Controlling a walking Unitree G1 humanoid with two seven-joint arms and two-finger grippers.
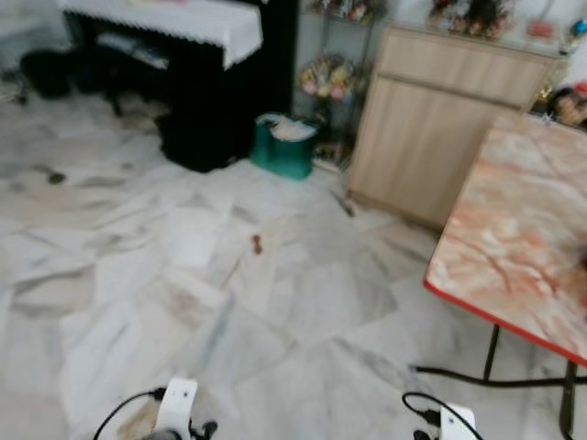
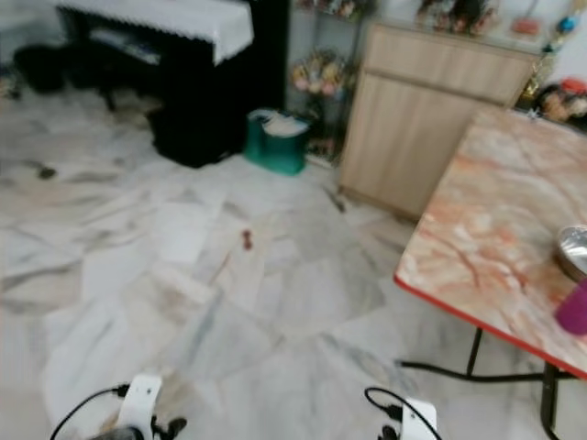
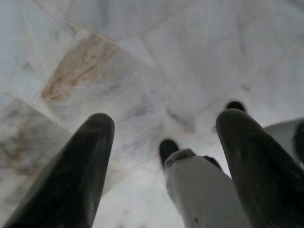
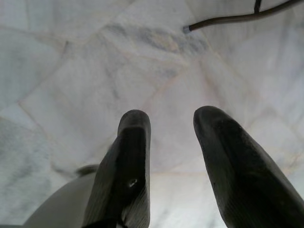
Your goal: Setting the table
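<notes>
A: Where is the robot standing now?

B: It is standing on the marble floor (image 1: pixel 229 302), looking down and ahead. The bench (image 2: pixel 500 247), with its pink marbled top and red edge, is sitting at about three o'clock in the head views, with a black frame underneath.

A: Is anything lying on it yet?

B: A metal bowl (image 2: pixel 574 251) is showing at the bench's right edge in the right eye view, with something magenta (image 2: pixel 574 310) just beside it; the blur is making it hard to name.

A: And the arms?

B: Both are hanging low at six o'clock. The left pincer (image 3: pixel 164 137) is pointing at the floor with its fingers spread and nothing between them. The right pincer (image 4: pixel 171 128) is doing the same, parted and empty, over bare tiles near a black bench leg (image 4: pixel 237 19).

A: What else is around?

B: A wooden cabinet (image 1: pixel 440 119) is standing at one o'clock, a teal bin (image 1: pixel 286 145) at twelve, and a dark piano (image 1: pixel 197 64) under a white cloth at eleven.

A: So which step is this?

B: I am judging it as the approach: nothing is being held, and the bench is off to the side. Next, the robot is likely needing to turn toward three o'clock and close in until the tableware is within reach.
</notes>
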